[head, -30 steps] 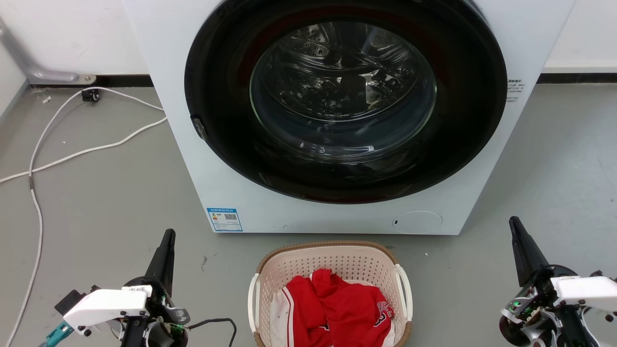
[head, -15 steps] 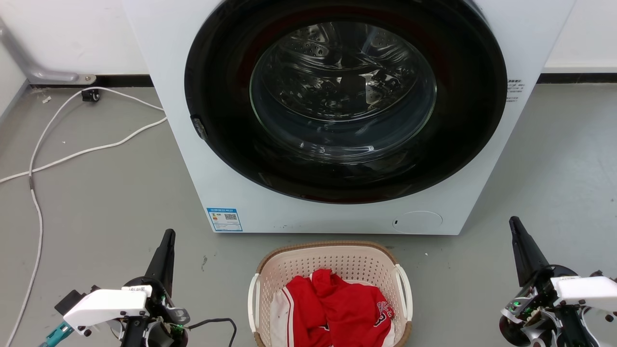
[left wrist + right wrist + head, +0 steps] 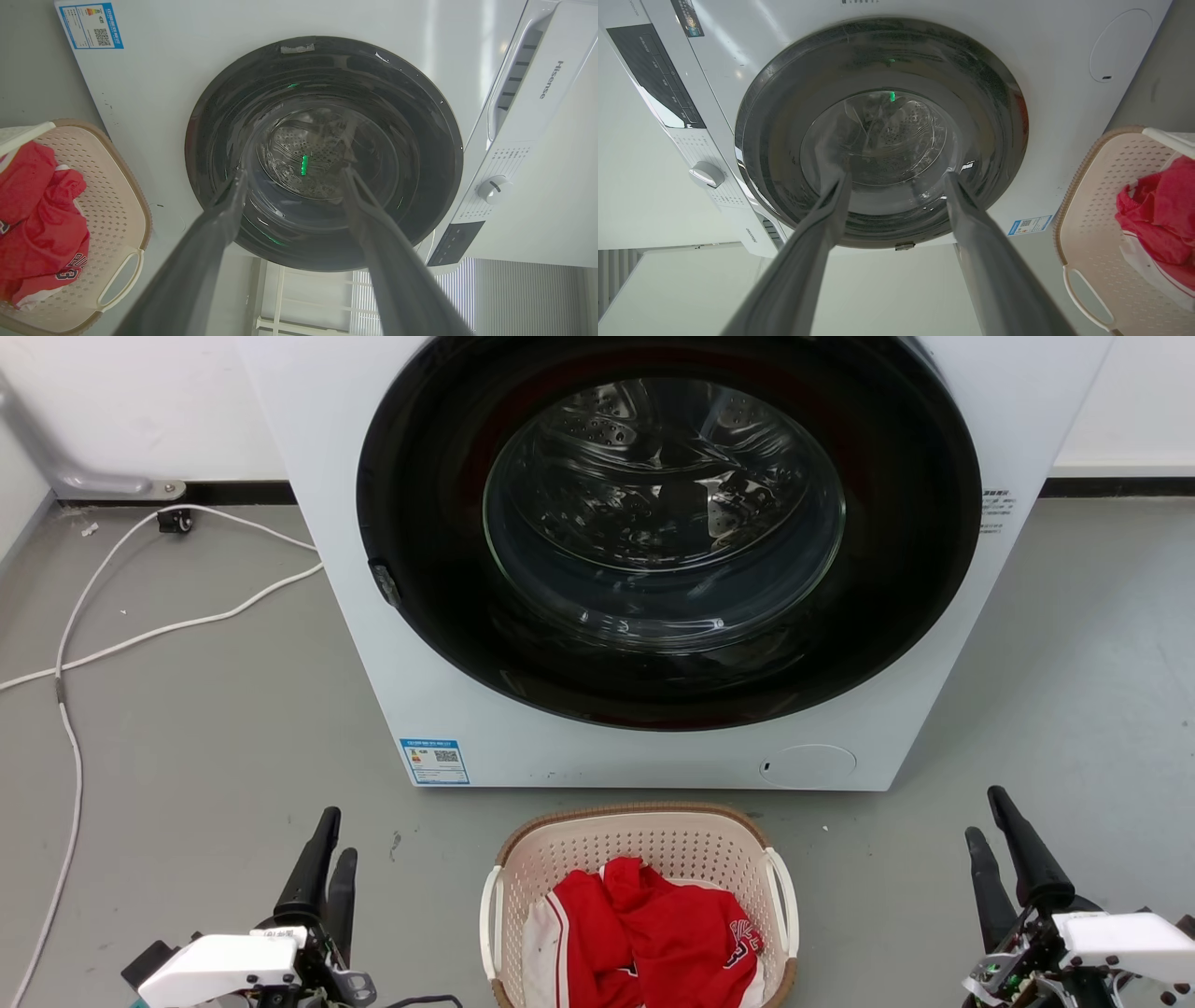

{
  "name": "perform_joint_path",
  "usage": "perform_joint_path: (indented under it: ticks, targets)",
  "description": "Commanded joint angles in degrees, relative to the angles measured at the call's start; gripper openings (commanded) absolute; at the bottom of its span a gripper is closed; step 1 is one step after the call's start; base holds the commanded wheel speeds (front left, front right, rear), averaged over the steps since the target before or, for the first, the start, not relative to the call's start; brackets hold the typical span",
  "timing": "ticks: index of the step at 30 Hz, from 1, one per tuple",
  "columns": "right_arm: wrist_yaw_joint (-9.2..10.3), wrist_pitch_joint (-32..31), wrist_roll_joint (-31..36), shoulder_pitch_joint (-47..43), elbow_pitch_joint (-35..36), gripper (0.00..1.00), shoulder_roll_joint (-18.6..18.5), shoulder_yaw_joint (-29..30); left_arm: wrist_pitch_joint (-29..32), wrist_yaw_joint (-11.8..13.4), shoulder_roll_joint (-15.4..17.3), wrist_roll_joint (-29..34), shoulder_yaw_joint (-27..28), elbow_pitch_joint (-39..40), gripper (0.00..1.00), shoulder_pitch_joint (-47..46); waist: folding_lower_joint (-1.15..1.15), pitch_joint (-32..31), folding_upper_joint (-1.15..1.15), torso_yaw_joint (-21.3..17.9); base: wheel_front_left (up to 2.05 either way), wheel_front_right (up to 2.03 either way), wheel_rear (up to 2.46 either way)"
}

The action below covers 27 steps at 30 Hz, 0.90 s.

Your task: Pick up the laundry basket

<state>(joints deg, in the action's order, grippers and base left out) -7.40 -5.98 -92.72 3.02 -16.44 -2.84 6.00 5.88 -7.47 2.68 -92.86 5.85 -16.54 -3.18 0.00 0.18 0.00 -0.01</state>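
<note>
The laundry basket [image 3: 644, 814], cream with a brown rim and white side handles, stands on the grey floor in front of the washer and holds red and white clothes [image 3: 653, 933]. My left gripper [image 3: 338, 835] stands open to the basket's left, apart from it, fingers pointing toward the washer. To the basket's right, also apart, my right gripper [image 3: 985, 814] is open. The left wrist view has its gripper [image 3: 294, 173] open with the basket [image 3: 110, 186] at the left edge. In the right wrist view that gripper [image 3: 897, 176] is open and the basket [image 3: 1092, 186] sits at the right.
A white front-loading washing machine [image 3: 420, 644] with a shut dark glass door [image 3: 663, 523] stands just behind the basket. White cables [image 3: 140, 635] trail over the floor at the left. Bare grey floor lies on both sides of the basket.
Both grippers have sunk lower in the head view and turned, so two fingers of each show instead of one. The basket and clothes have not moved.
</note>
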Motion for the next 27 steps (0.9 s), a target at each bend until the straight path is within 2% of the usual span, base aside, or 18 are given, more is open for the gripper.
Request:
perform_joint_path:
  ticks: [1, 10, 18, 23, 27]
  targets:
    - [-0.08, 0.7, 0.4, 1.0, 1.4, 1.00, -0.1, -0.3, -0.7, 0.0, 0.2, 0.9, -0.2, 1.6, 1.00, -0.9, 0.00, 0.0, 0.00, 0.0, 0.00, 0.00, 0.00]
    - [-0.08, 3.0, 1.7, 0.6, 2.4, 1.00, -0.1, -0.8, -3.0, 0.0, 0.2, 2.7, -0.4, 3.2, 1.00, -0.1, 0.00, 0.0, 0.00, -0.1, 0.00, 0.00, 0.00]
    - [-0.09, 5.0, 4.2, 0.3, 3.1, 1.00, -0.1, -1.0, -5.0, 0.0, 0.2, 8.2, 1.3, 3.8, 1.00, 0.2, 0.00, 0.0, 0.00, -0.1, 0.00, 0.00, 0.00]
    - [-0.09, 6.2, 7.8, 0.4, 3.6, 1.00, -0.1, 0.3, -6.2, 0.1, 0.2, 12.4, 2.4, 4.9, 1.00, 0.3, 0.00, 0.0, 0.00, -0.1, 0.00, 0.00, 0.00]
    - [-0.10, 7.1, 14.6, 0.5, 4.7, 1.00, -0.1, 1.6, -7.1, 0.5, 0.2, 16.0, 3.6, 6.7, 1.00, 0.2, 0.00, 0.1, 0.00, -0.1, 0.00, 0.00, 0.00]
